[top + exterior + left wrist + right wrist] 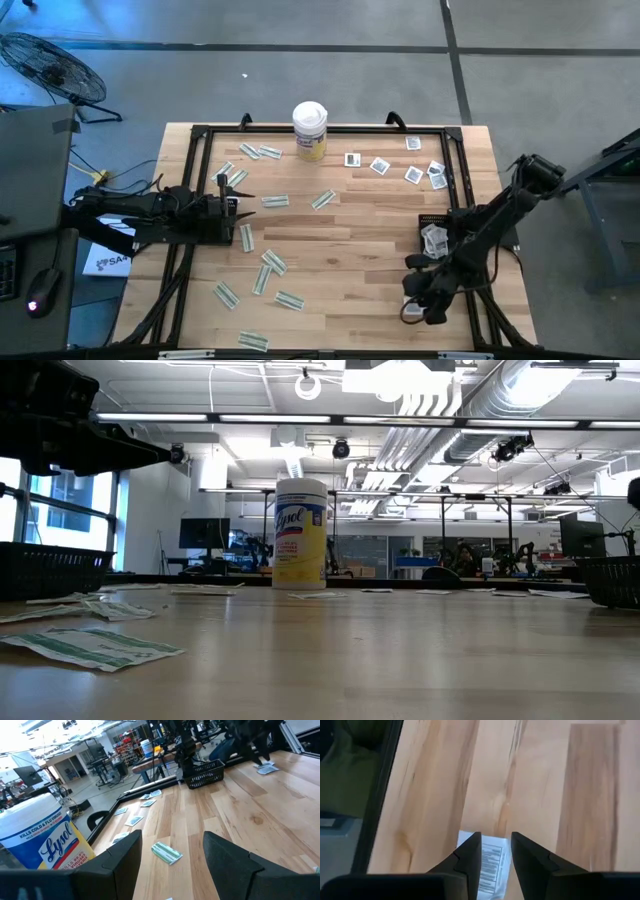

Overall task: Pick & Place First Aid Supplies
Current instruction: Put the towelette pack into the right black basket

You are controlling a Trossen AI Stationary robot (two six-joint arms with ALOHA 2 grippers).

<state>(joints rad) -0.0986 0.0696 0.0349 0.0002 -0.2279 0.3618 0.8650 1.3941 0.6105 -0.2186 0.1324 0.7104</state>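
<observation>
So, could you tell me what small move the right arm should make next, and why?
Probably lower the right gripper a little and close: its fingers stand slightly apart directly over a white printed packet lying flat on the table, not yet gripped.

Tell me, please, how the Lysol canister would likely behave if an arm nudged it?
The canister stands tall and upright on a narrow base, so a high push would probably tip it. Being round, it would likely roll once down. Its glossy label may be slippery.
</observation>
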